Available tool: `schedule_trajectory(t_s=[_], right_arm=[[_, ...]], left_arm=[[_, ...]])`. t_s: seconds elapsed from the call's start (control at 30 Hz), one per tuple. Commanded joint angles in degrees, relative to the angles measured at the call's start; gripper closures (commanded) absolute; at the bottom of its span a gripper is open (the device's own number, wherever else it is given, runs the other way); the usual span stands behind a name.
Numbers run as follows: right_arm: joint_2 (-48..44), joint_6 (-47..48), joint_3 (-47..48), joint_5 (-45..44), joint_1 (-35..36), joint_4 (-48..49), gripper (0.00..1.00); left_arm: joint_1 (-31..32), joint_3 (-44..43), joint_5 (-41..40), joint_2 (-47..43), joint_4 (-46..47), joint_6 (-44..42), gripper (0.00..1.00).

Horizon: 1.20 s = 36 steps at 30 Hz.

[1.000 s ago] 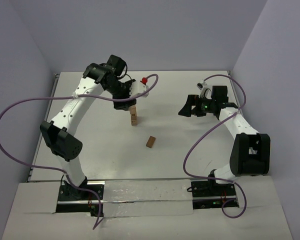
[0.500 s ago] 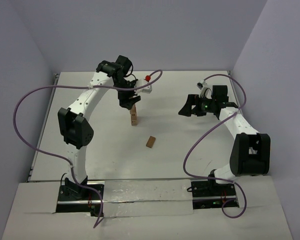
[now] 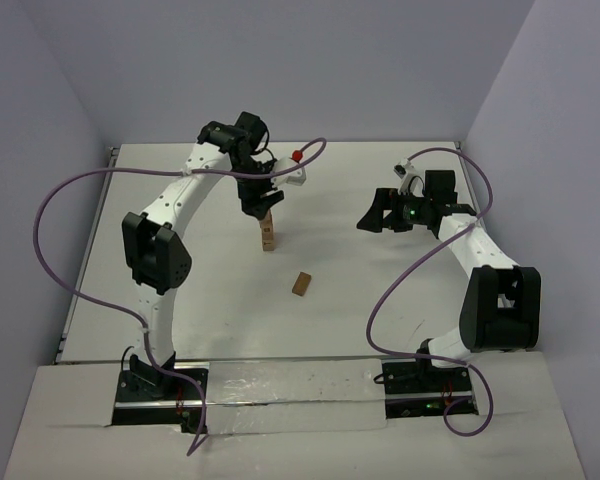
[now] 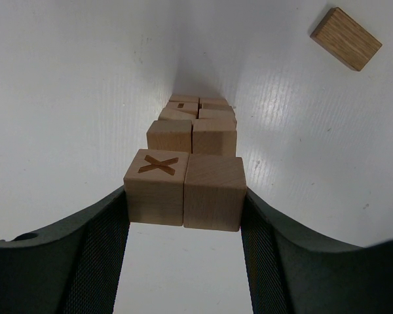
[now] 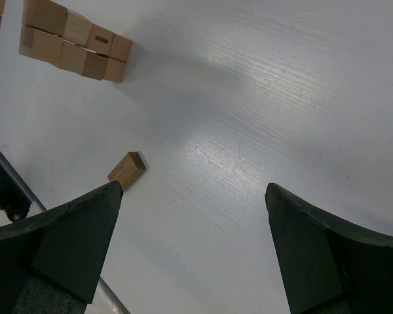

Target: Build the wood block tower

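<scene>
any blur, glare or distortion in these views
Left wrist: steep perspective down the tower, the top blocks sharp between dark, shadowed fingers, with a soft shadow at the tower's foot. Right wrist: streaky sheen on the table, and this gripper's fingers underexposed. Top external: even, soft light, no glare, the tower tiny.

This looks like a robotics lab, probably a purpose-built test cell: a bare white counter (image 3: 210,300) boxed in by plain pale-violet walls (image 3: 280,60), a left arm (image 3: 170,203) and right arm (image 3: 470,252) bolted to a rail (image 3: 290,386) at its near edge, and purple cables (image 3: 38,232) looping loose.
</scene>
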State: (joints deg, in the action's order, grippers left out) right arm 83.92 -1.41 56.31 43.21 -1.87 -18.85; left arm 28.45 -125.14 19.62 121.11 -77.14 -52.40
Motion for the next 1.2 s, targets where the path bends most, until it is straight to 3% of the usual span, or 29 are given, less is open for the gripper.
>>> schedule_trajectory(t_s=[0.0,1.17], right_arm=[[0.28,0.44,2.57,1.62,-0.42,0.31,0.03],[0.28,0.35,2.66,1.96,-0.42,0.39,0.03]], left_arm=[[0.64,-3.07,0.17,0.53,-1.61,2.15,0.84],[1.87,-3.28,-3.44,2.81,-1.61,5.01,0.81]])
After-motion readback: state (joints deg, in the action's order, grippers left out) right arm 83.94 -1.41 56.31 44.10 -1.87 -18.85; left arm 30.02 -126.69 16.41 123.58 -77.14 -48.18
